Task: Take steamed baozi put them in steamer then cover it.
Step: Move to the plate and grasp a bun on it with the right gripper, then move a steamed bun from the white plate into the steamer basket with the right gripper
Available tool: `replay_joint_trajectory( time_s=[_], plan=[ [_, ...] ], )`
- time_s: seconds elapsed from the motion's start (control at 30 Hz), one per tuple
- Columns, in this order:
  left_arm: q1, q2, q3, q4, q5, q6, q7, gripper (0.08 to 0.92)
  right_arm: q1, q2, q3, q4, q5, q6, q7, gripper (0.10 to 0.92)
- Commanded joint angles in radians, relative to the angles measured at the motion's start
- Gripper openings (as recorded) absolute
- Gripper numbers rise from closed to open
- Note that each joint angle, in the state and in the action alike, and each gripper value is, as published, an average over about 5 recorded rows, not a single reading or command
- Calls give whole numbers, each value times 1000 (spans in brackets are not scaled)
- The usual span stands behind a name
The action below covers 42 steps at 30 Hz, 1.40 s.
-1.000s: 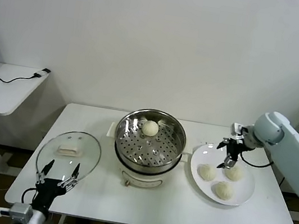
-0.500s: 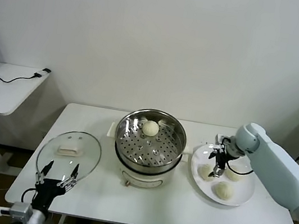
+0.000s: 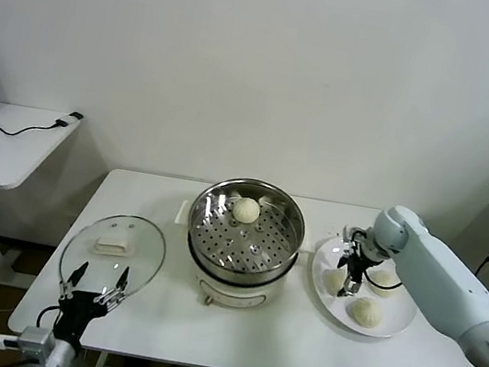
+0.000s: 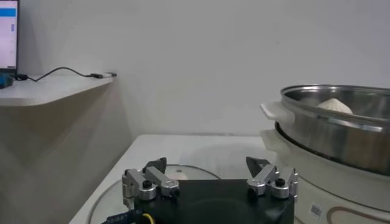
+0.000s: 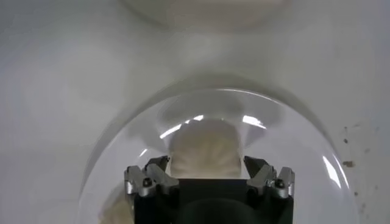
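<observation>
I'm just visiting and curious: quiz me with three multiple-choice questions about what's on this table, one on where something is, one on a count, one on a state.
1. Where does the glass lid lie?
A. on the steamer
B. on the table by the left gripper
C. on the plate

2. How many baozi are on the plate?
A. one
B. three
C. five

3. How is the right gripper?
A. open above a bun
B. shut on a bun
C. parked off the table

Answers:
1 B: the lid lies flat on the table, just beyond the left gripper, and the steamer is uncovered.
2 B: three baozi sit on the plate; a fourth is in the steamer.
3 A: the right gripper has its fingers spread over a bun.
</observation>
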Motion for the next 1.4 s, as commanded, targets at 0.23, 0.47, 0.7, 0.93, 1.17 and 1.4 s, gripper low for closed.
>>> replay_joint_trajectory(
  time_s=[0.23,0.47,0.7,0.93,1.17,1.4],
  plan=[
    [-4,0,1,6,0,0,1,823,3,8,5,-23,-7,2,-3,689],
    [-5,-1,3,5,2,0,0,823,79,-36,-26,23,40,-14,-22,564],
    [-10,-1,4,-10,10,14,0,823,351,-120,-239,165,252,-74,-75,560],
    [-6,-2,-1,-45,6,17,-2,823,669,-93,-507,213,479,-136,-106,560],
    [1,-2,-10,-76,-7,25,-2,823,823,50,-638,177,608,-172,-109,560],
    [7,-1,-12,-85,-2,40,-3,823,759,276,-638,56,599,-189,-98,560]
  ],
)
